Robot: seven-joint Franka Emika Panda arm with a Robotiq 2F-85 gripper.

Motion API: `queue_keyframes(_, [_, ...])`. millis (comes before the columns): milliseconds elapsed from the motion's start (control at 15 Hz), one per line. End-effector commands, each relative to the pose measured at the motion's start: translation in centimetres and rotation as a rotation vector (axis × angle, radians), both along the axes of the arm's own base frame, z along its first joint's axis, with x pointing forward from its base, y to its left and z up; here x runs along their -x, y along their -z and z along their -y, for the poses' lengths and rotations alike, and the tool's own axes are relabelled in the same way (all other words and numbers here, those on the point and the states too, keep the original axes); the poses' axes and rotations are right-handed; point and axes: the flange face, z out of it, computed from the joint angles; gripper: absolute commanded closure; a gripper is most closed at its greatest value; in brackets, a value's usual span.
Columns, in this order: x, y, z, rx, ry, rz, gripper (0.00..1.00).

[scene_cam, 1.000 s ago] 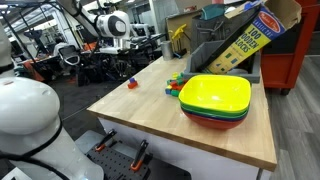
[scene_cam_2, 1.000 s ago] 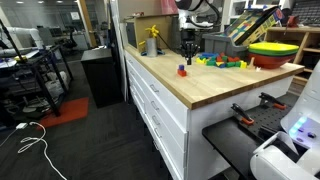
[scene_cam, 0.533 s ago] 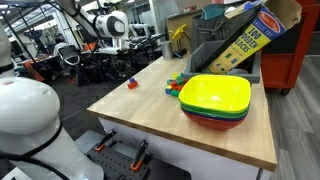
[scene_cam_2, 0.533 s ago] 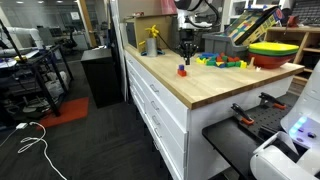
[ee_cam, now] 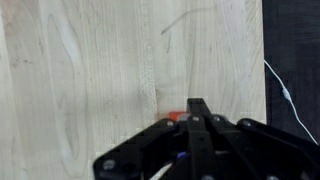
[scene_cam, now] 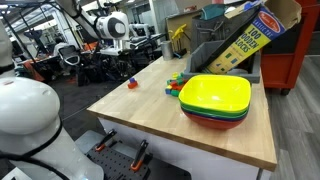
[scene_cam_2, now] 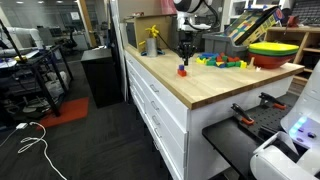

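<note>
My gripper (scene_cam: pixel 125 64) hangs just above a small red block (scene_cam: pixel 130 83) with a blue bit on it, near the left edge of the wooden table (scene_cam: pixel 150 110). In an exterior view the gripper (scene_cam_2: pixel 186 52) is a little above the same block (scene_cam_2: pixel 182 70). In the wrist view the two fingers (ee_cam: pixel 197 106) meet in one point, shut with nothing between them. An edge of the red block (ee_cam: pixel 172 116) shows just beside the fingertips on the wood.
A stack of yellow, green and red bowls (scene_cam: pixel 215 100) stands on the table, also seen in an exterior view (scene_cam_2: pixel 272 52). Several coloured blocks (scene_cam: pixel 178 82) lie beside it. A wood-blocks box (scene_cam: pixel 245 40) leans behind. A metal cup with a yellow toy beside it stands at the back.
</note>
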Motion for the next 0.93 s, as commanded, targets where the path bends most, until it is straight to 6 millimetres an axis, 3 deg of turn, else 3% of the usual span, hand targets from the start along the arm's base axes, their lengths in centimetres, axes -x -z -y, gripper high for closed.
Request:
queue_keyframes(0, [-0.3, 0.1, 0.2, 0.010, -0.001, 0.012, 1.00])
queue_keyframes(867, [-1.3, 1.1, 0.2, 0.028, 0.000, 0.048, 1.00])
